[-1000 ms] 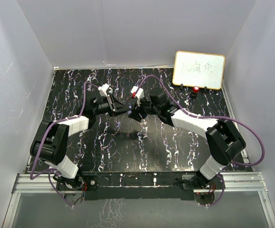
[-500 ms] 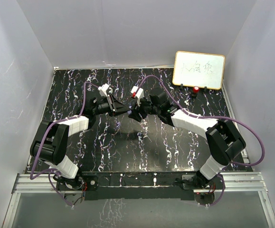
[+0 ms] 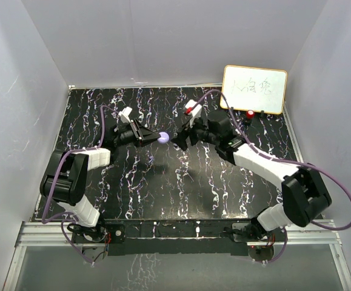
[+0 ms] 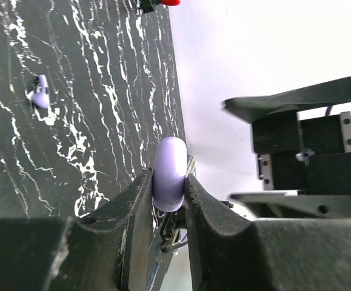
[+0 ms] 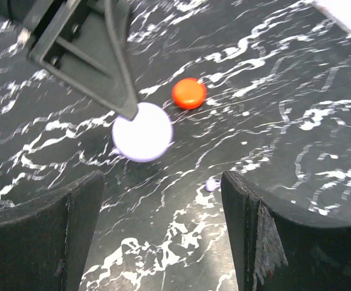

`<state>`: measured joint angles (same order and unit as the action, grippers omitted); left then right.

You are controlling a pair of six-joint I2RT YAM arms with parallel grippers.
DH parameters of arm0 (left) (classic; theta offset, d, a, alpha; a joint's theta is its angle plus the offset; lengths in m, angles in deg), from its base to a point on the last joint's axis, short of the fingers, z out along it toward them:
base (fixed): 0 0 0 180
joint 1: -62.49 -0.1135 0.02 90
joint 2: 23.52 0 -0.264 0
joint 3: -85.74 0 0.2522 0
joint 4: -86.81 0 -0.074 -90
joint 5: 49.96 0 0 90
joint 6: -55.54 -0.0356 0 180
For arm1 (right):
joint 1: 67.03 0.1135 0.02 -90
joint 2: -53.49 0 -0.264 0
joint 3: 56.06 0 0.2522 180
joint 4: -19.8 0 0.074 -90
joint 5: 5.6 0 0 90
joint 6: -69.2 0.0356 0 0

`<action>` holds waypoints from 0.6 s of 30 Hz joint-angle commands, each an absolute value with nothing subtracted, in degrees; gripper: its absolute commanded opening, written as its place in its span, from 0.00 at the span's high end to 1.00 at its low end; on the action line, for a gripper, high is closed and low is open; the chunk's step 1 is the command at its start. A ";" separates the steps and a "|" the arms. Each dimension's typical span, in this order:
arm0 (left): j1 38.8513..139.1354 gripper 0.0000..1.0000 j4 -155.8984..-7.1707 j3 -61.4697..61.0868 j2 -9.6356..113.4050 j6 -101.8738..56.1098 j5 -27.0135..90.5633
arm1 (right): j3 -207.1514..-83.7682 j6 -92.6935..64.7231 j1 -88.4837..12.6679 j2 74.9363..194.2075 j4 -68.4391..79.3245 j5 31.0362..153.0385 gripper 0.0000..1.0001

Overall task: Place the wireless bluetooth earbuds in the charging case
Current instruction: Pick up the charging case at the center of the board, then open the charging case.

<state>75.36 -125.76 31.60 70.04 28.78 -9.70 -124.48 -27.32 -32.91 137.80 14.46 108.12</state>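
Observation:
My left gripper (image 3: 156, 137) is shut on a round pale purple charging case (image 3: 162, 137) and holds it up above the table's middle. In the left wrist view the case (image 4: 168, 170) sits edge-on, pinched between both fingers. My right gripper (image 3: 178, 140) stands just right of the case, open and empty, its fingers (image 5: 48, 230) wide apart on either side of the view. The case (image 5: 142, 131) hangs in front of it, untouched. A tiny pale purple earbud (image 5: 211, 184) lies on the table below; the left wrist view shows this earbud (image 4: 40, 95) too.
A round red case (image 5: 189, 93) lies on the black marbled table (image 3: 163, 188). A small whiteboard (image 3: 253, 90) stands at the back right, a red object (image 3: 250, 113) at its foot. Grey walls enclose three sides.
The two grippers were pressed together at the case. Now my right gripper has opened and drawn back to the right, leaving the purple case in the left gripper alone.

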 commanded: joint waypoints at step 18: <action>74.85 1.00 -126.32 32.45 67.85 28.79 -7.23 | -126.88 -4.97 -31.97 140.60 20.83 92.27 0.29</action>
